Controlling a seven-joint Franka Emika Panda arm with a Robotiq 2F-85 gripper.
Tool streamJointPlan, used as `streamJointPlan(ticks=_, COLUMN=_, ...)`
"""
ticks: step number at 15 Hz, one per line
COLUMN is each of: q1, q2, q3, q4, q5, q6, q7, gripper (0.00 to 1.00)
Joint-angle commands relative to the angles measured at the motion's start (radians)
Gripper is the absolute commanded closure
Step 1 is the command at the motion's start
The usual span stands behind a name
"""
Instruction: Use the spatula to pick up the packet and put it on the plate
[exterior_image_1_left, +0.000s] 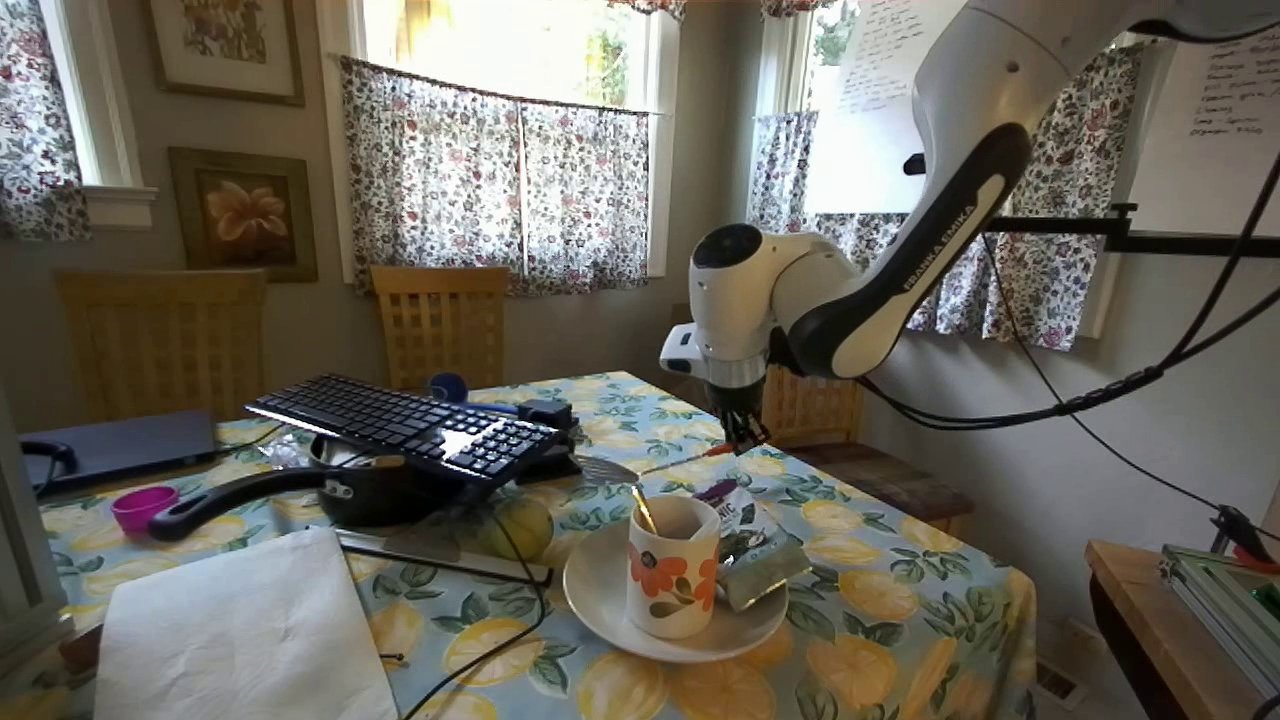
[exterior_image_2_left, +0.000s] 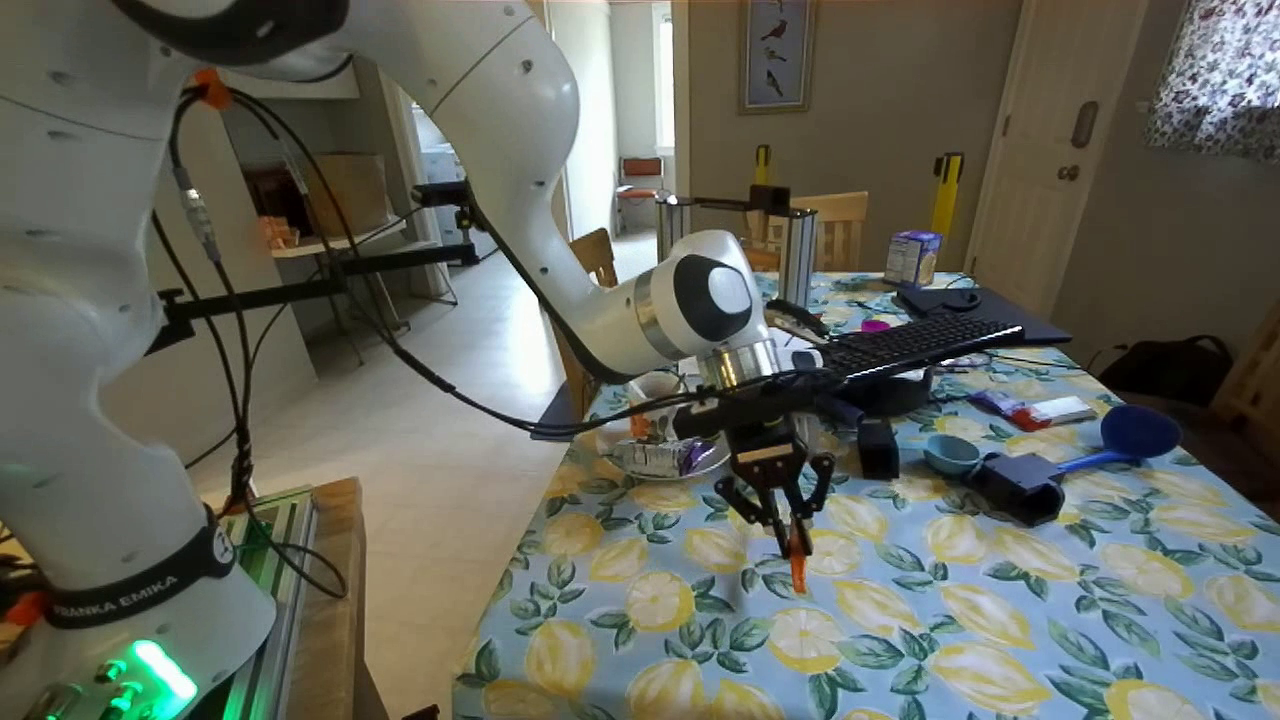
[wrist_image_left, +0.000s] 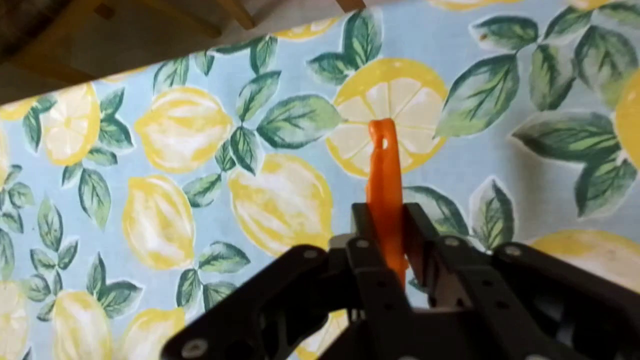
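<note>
The orange-handled spatula (wrist_image_left: 385, 190) is gripped by the end effector (exterior_image_2_left: 795, 540). The packet (exterior_image_1_left: 765, 570) is seen already on the plate (exterior_image_1_left: 600, 602); probably the spatula should be lowered flat to the desk (exterior_image_2_left: 900, 640) slowly, then gently released.

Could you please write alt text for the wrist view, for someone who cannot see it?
A black gripper holds a spatula's orange handle, its free end pointing toward the top, above a light blue tablecloth printed with lemons and green leaves. At upper left, past its edge, are what look like wooden chair legs.
</note>
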Motion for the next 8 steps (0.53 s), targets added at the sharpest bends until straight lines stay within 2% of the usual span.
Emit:
streamJointPlan(ticks=1, q1=-0.021, q2=0.081, q3=0.009, q4=0.073, q5=0.047, q6=0.089, q7=-0.104, gripper=0.95)
streamJointPlan(ticks=8, q1=-0.056, q2=0.124, q3=0.024, q4=0.093, q5=0.083, q6=0.191, q7=-0.26, gripper=0.95)
